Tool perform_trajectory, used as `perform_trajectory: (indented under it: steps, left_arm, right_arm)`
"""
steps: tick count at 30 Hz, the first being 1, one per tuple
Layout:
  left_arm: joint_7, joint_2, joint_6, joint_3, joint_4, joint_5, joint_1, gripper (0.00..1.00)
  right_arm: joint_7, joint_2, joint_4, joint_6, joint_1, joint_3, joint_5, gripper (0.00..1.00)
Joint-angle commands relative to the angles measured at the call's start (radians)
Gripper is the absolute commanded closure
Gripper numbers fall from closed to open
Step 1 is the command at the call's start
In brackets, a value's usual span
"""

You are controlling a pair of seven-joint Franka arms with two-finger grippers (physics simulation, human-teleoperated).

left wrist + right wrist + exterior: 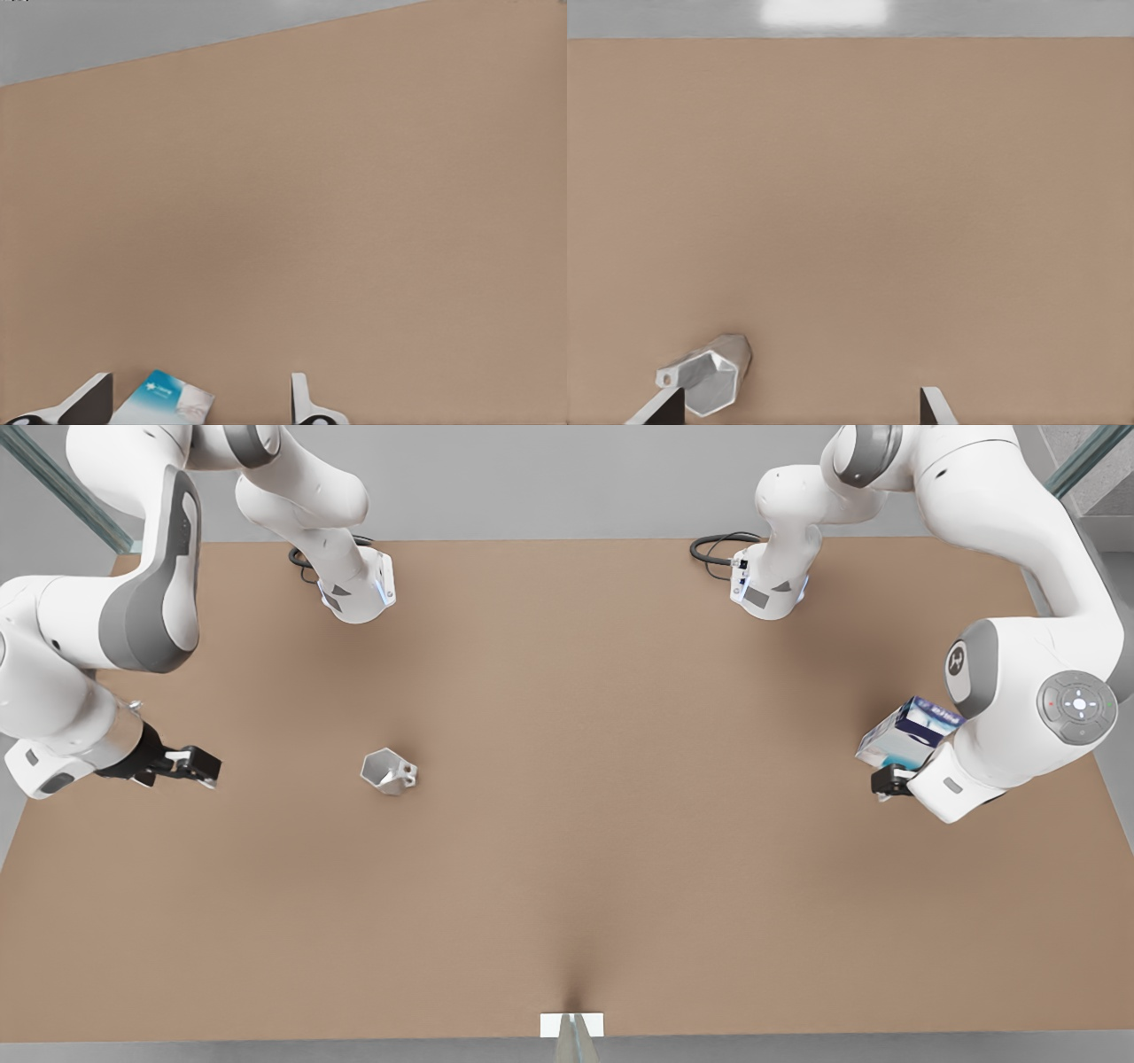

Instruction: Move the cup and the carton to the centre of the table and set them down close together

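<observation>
The silver faceted cup [387, 771] stands on the brown table [567, 850], left of centre in the front view. My right gripper [199, 766] hovers open some way to the cup's left in that view; its wrist view has the cup [709, 376] ahead, close to one of the fingertips [656, 409]. The white and blue carton [908, 731] is near the table's right edge in the front view, looking tilted. My left gripper [886, 779] is right beside it, open. In the left wrist view the carton [164, 403] sits between the spread fingers [301, 398], nearer to one.
Both arm bases [354, 593] [769, 589] with black cables stand at the table's far edge. A small white marker [571, 1025] sits at the middle of the near edge. A wide stretch of bare tabletop lies between the cup and the carton.
</observation>
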Motion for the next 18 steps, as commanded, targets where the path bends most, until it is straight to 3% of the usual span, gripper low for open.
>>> perform_trajectory:
  steps: [1, 6, 8, 13, 18]
  left_arm:
    - [-0.002, 0.004, 0.0, 0.0, 0.0, 0.005, 0.0, 0.0]
    - [-0.005, 0.021, 0.011, 0.006, -0.005, 0.006, 0.006, 0.0]
    - [-0.003, 0.03, 0.014, 0.009, -0.005, 0.005, 0.008, 0.0]
    - [-0.003, 0.058, 0.016, 0.014, -0.005, 0.002, 0.008, 0.0]
    - [-0.003, 0.069, 0.016, 0.015, -0.005, 0.002, 0.008, 0.0]
  right_arm:
    - [0.001, 0.002, -0.001, -0.004, 0.008, 0.0, 0.0, 0.0]
    - [-0.004, 0.003, -0.126, 0.045, 0.034, 0.008, -0.005, 0.0]
    - [-0.002, -0.009, -0.192, 0.09, 0.044, 0.058, -0.005, 0.0]
    - [-0.002, -0.037, -0.548, 0.484, 0.066, 0.106, 0.003, 0.0]
    - [-0.001, -0.046, -0.632, 0.473, 0.061, 0.109, 0.018, 0.0]
